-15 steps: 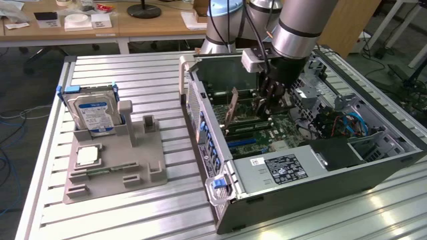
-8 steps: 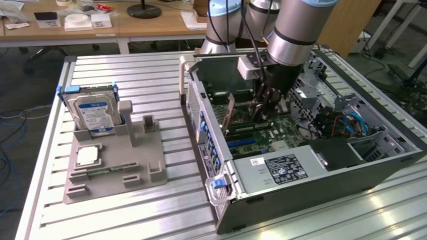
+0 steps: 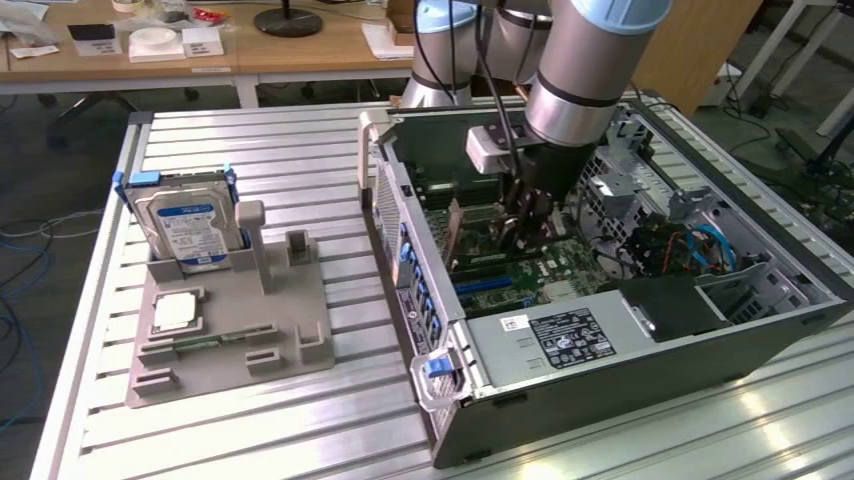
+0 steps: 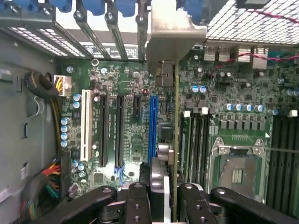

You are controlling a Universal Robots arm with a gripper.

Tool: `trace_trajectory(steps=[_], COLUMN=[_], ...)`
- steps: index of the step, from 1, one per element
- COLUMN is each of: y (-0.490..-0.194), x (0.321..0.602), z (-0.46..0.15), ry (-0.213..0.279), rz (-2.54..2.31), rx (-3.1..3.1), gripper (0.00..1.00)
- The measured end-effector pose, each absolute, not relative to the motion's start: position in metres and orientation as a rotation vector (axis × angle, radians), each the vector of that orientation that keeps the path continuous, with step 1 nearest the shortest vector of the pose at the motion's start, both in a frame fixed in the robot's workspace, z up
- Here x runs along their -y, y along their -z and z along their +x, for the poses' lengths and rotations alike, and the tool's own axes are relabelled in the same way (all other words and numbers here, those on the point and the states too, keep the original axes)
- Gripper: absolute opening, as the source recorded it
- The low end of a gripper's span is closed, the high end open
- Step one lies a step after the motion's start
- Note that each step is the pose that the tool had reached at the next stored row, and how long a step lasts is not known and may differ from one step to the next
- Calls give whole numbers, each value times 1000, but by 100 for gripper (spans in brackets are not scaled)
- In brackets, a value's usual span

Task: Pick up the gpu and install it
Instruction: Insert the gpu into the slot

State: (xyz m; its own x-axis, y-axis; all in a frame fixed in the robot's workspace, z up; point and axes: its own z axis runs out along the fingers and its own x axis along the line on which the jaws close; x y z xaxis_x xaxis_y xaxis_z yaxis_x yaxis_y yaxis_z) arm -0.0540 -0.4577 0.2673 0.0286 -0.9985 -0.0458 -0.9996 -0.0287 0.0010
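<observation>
Gpu, position: we find the gpu (image 4: 175, 116) standing on edge inside the computer case (image 3: 641, 370), over the motherboard (image 4: 135, 79). Its silver bracket (image 4: 174, 37) points towards the row of rear slot openings.
Gpu, seating: its lower edge runs just beside the long blue slot (image 4: 152, 126); we cannot tell whether it sits in any slot.
Gpu, handling: we judge it light, stiff and thin, yet fragile. The fan face and the contact edge should bear no load, and a twist could strain the board.
Gpu, hold: we judge the upper edge, clamped flat across both faces at the end away from the bracket, to be the sound place.
Pincer: the pincer (image 4: 162, 200) is closed part-way, its fingers (image 4: 135, 200) pressed against either face of the gpu.
Surroundings: on the table (image 3: 267, 420), at the exterior view's left and well apart from the case, a grey holder (image 3: 254, 345) carries a hard drive (image 3: 187, 225) and a CPU chip (image 3: 176, 312).
</observation>
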Motion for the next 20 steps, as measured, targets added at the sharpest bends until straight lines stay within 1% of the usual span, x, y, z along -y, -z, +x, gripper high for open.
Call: trace_trajectory(steps=[20], y=[-231], x=[460], z=[-70], ry=[-51], rz=[-2233], rx=[-2166], gripper=[28])
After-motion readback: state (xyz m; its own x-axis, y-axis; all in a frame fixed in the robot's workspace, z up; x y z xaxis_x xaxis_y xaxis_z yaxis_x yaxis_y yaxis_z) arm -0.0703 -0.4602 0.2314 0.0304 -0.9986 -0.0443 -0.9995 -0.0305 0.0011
